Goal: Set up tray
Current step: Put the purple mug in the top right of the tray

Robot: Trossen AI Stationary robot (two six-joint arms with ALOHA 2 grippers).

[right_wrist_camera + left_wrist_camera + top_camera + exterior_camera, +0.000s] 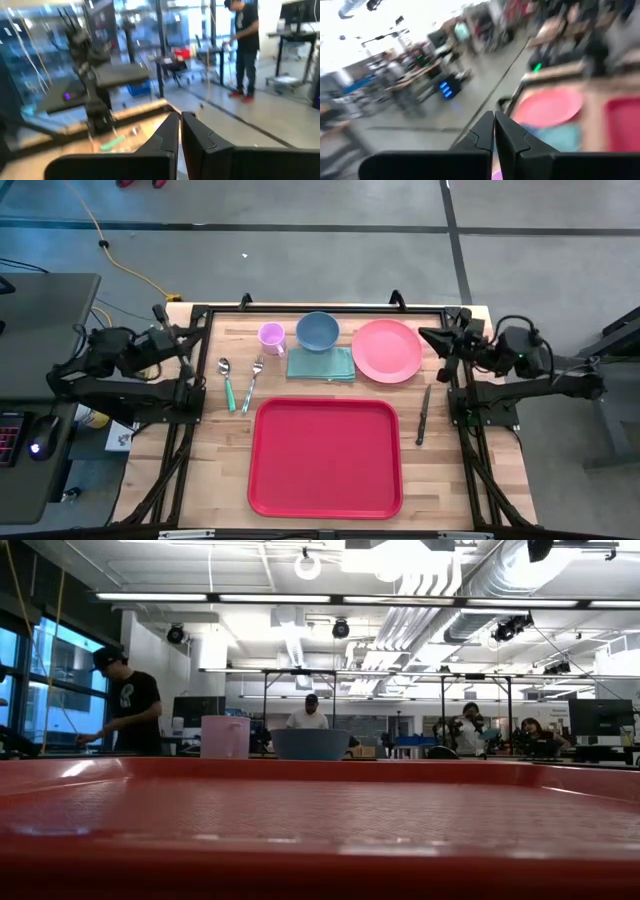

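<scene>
Wooden table [215, 470] holds everything, w/ tray [325, 457] empty at the near edge, between both arms. Plate [386, 350], bowl [317, 331], napkin [321, 364], cup [271, 334] lie beyond it; knife [423, 416] just below right gripper [428, 337], fork [251, 382] & spoon [227, 381] beside left gripper [187, 340]. Right gripper is closed, left slightly open, both holding nothing. Nothing loaded yet.

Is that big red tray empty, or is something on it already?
Empty. In the high view the tray shows only bare red surface; the plate, bowl, cup and cutlery all lie on the table outside it.
</scene>
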